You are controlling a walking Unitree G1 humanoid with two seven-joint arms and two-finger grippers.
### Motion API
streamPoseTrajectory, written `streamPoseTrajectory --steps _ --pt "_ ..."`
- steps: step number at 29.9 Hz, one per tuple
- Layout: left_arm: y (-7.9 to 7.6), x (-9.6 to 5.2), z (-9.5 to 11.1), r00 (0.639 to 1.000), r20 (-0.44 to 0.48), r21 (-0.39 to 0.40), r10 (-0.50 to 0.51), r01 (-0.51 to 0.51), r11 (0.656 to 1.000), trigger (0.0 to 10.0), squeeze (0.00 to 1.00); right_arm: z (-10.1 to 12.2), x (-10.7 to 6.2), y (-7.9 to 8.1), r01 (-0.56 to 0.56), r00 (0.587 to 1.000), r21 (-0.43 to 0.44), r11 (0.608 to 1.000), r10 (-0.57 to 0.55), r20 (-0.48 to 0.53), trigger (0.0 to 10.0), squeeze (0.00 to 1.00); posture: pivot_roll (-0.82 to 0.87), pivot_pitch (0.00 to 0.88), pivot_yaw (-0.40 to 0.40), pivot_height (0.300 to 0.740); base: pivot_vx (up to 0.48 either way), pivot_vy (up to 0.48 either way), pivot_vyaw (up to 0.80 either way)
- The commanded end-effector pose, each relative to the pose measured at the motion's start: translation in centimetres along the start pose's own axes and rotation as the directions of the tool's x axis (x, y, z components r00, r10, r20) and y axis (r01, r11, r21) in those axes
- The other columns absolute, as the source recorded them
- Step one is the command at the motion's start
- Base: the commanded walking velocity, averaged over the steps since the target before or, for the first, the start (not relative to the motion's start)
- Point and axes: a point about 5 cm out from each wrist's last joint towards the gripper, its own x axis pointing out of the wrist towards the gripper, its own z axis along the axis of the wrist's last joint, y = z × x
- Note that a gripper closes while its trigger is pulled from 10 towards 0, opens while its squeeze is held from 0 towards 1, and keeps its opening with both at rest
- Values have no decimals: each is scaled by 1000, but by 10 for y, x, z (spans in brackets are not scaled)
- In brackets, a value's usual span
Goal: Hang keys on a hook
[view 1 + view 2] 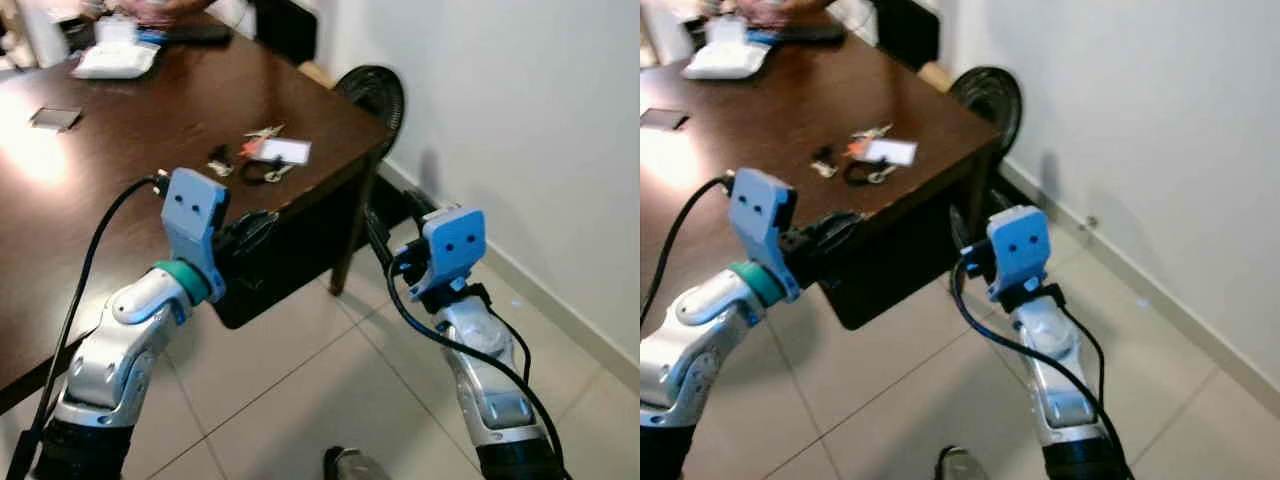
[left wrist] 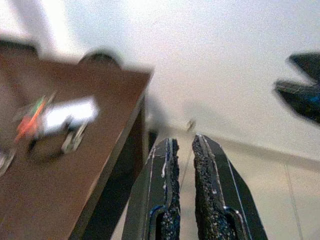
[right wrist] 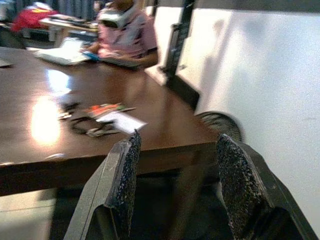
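Dark brown wood fills my left side: the surface [image 1: 150,130] runs back toward a person [image 3: 125,35] seated at its far end, with a white wall [image 1: 500,100] and tiled floor [image 1: 300,380] to my right. I see the keys [image 1: 262,152] lying near the surface's corner, a small bunch with an orange tag, a black loop and a white card [image 1: 285,151] resting among them. My left gripper [image 2: 182,195] hangs just past the surface's near edge, fingers nearly together with only a thin gap and nothing between them; the keys lie ahead of it and to its left, well apart. My right gripper [image 3: 177,195] is raised over the floor beside the surface, fingers spread wide and empty, looking across at the keys. A black round fan [image 1: 375,95] stands on the floor behind the corner, against the wall. A white soft pack sits at the far end near the person
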Motion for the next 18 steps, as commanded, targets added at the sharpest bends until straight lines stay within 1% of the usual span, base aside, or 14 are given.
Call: streamPoseTrajectory --steps 1,2,3,4,5,6,7,8,9,18 --pt "3 -3 -2 999 -14 25 29 -29 999 10000 0 -1 1 4 -12 1000 16 1000 12 5 10000 0 35 69 78 740 0 0 -800" --pt "4 0 1 999 -1 49 52 -51 997 10000 0 1 2 3 -8 1000 16 1000 8 14 10000 0 34 68 77 740 0 0 -800" --pt "4 0 1 999 -1 49 52 -51 997 10000 0 1 2 3 -8 1000 16 1000 8 14 10000 0 34 68 77 740 0 0 -800" --pt "6 2 4 997 7 78 82 -82 994 10000 0 3 3 3 -6 1000 21 1000 6 23 10000 0 33 67 76 740 0 0 -800" --pt "6 2 4 997 7 78 82 -82 994 10000 0 3 3 3 -6 1000 21 1000 6 23 10000 0 33 67 76 740 0 0 -800" --pt "10 5 7 992 26 110 126 -128 986 10000 0 5 3 4 -14 999 24 1000 13 35 10000 0 33 66 75 740 0 0 0" --pt "10 5 7 992 26 110 126 -128 986 10000 0 5 3 4 -14 999 24 1000 13 35 10000 0 33 66 75 740 0 0 0" --pt "14 8 9 984 39 139 174 -178 974 10000 0 5 2 8 -32 999 29 999 30 42 10000 0 33 63 75 740 337 0 0" --pt "16 9 10 978 51 151 201 -207 967 10000 0 6 1 11 -45 998 36 998 43 48 10000 0 34 59 76 740 371 0 0" --pt "17 13 13 971 67 155 228 -236 959 10000 0 8 0 17 -67 996 59 996 63 68 10000 0 29 56 72 740 368 0 0"
